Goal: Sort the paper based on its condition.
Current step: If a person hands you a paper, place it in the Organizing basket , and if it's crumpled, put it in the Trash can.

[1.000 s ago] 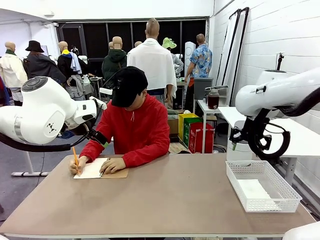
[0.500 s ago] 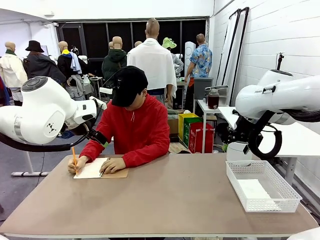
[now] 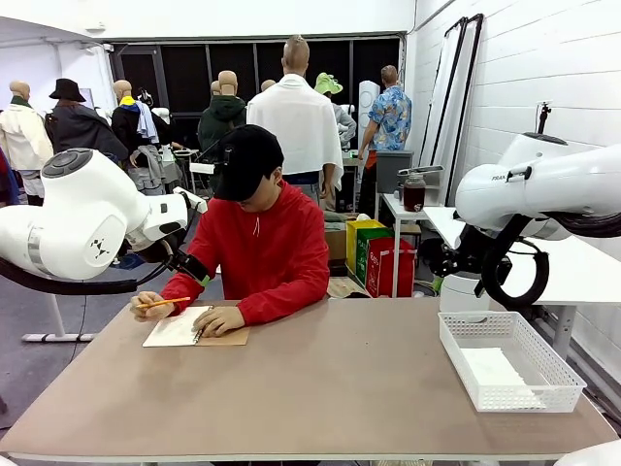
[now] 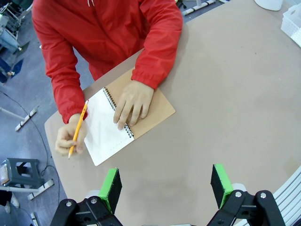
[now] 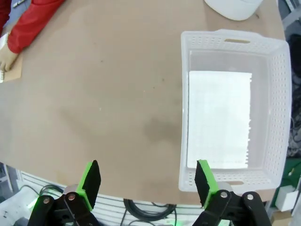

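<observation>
paper (image 5: 218,117) in basket (image 5: 233,38), below right gripper (image 5: 147,176)

TEXT | you are reading one partial brand word, "FRA…", on the right arm (image 3: 543,189) | you are finding the notebook (image 4: 106,129) page's marks illegible

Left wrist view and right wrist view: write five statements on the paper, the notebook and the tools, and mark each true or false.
1. A white sheet lies in the mesh basket. True.
2. The person's hand holds a blue pen. False: it holds an orange pencil.
3. The left tool is shut on a sheet. False: it is open and empty, above the table.
4. The person's other hand rests on the notebook. True.
5. The right tool is open. True.
</observation>
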Motion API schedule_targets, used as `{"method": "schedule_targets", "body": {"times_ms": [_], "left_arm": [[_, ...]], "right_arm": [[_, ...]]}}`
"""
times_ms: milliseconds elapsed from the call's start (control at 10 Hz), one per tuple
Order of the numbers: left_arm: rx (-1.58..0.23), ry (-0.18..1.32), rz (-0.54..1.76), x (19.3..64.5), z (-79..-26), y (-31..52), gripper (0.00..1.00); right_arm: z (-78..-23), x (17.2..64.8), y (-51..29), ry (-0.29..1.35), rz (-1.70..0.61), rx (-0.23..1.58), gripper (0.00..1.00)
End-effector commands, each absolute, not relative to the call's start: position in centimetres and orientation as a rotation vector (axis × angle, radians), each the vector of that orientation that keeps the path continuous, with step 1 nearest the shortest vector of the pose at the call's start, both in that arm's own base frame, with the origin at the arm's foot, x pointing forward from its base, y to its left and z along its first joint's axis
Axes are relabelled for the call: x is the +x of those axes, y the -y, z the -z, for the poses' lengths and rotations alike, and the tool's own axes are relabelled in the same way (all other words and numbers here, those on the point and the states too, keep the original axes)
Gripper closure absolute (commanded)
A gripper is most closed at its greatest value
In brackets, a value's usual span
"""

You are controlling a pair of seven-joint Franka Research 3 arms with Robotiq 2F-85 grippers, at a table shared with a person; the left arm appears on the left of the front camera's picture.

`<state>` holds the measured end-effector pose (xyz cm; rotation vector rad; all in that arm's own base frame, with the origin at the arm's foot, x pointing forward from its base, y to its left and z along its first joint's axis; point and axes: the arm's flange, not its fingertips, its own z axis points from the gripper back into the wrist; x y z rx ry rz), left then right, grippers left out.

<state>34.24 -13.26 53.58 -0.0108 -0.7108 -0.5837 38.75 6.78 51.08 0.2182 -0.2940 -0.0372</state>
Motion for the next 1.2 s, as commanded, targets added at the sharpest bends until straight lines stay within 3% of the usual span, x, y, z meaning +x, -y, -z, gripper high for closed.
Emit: {"method": "schedule_targets", "body": {"times_ms": [0, 600, 1100], "left_arm": [[-0.012, 0.716, 0.586, 34.2, -53.6, 13.2, 0.00], [-0.012, 0.716, 0.586, 34.2, -53.6, 13.2, 0.00], [-0.012, 0.716, 0.586, 34.2, -53.6, 13.2, 0.00]], "right_arm": [[-51.7, 38.1, -8.3, 0.373, -0.108, 0.229, 0.00], [-52.6, 33.7, -13.7, 0.482, -0.694, 0.238, 0.00], [-52.3, 31.1, -15.1, 0.623, -0.796, 0.293, 0.00]]}}
